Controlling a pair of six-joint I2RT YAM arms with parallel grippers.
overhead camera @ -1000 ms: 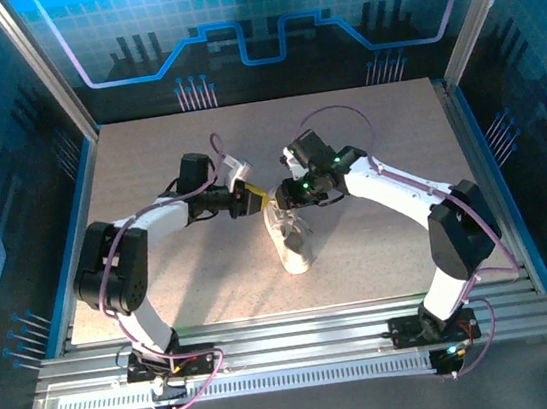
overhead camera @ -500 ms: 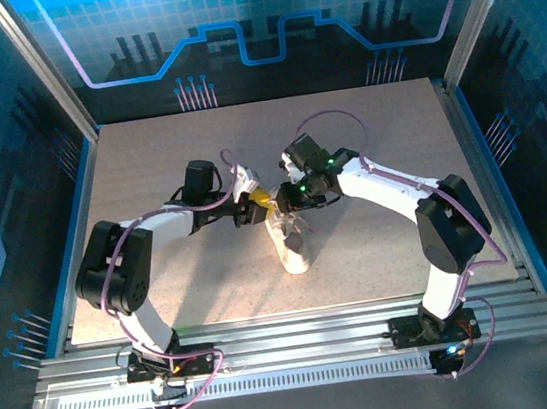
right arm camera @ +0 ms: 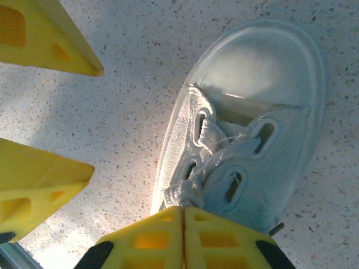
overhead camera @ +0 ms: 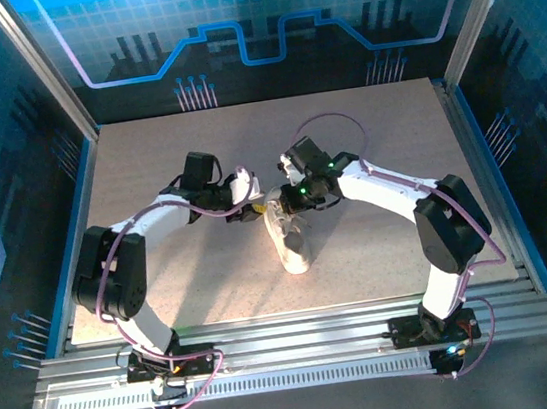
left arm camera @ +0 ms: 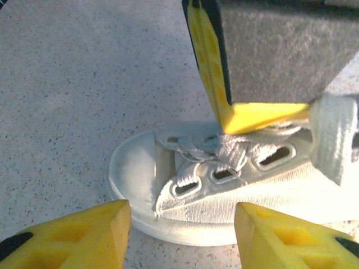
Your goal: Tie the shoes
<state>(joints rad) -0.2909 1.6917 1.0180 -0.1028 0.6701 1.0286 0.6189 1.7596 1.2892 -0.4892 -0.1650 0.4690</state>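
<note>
While closed, right jaws on white sneaker (right arm camera: 255, 70).

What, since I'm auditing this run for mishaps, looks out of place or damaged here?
Nothing damaged or spilled. The sneaker stands upright on the table, its laces untied, bunched loosely over the eyelets. The right gripper is shut right at that bunch; the left gripper is open beside it.

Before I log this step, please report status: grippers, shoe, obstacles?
Left gripper open, beside the shoe. Right gripper shut at the laces. No bow visible. Nothing in the way.
</note>
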